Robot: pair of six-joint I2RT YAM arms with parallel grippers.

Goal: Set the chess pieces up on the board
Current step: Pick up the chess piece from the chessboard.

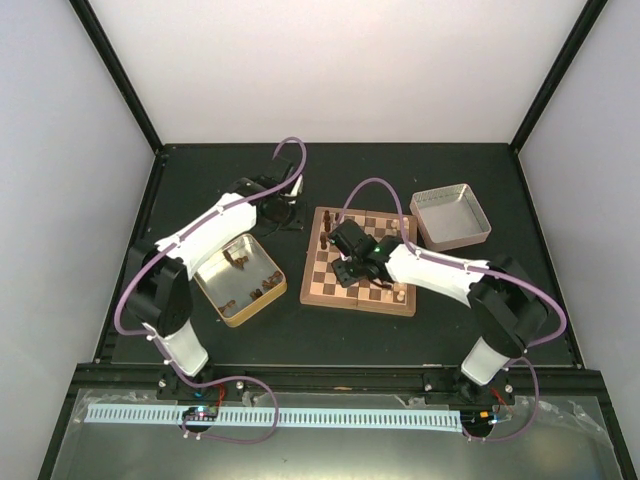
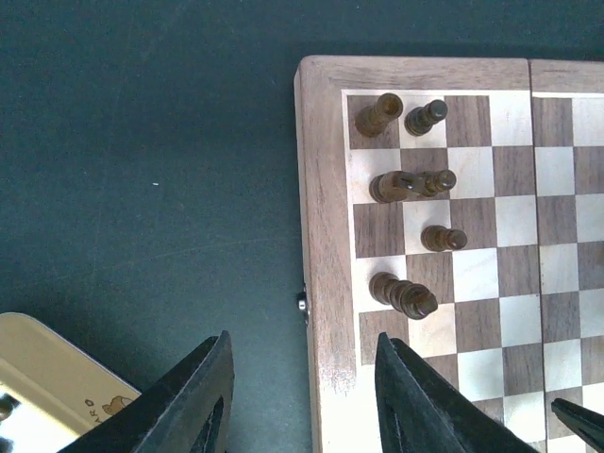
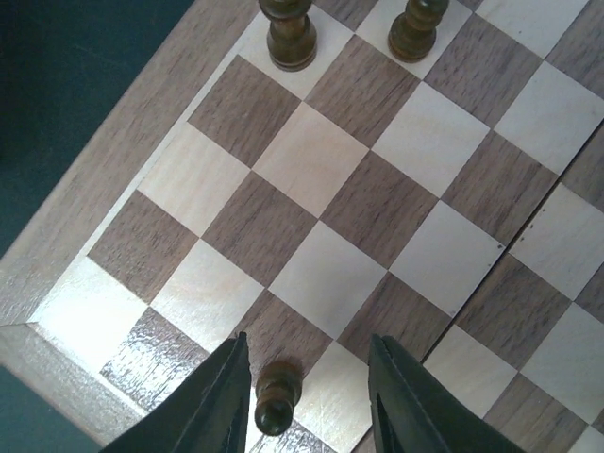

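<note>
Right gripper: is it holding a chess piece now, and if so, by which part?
Nothing is held. The right gripper is open around a dark piece standing on the board, with a clear gap on one side.

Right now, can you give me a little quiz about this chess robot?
1. True or false: the left gripper is empty.
2. Which tin holds chess pieces? A) the gold tin B) the silver tin
3. What stands between the fingers of the right gripper?
Key: 1 true; 2 A; 3 a dark chess piece, standing on the board.
</note>
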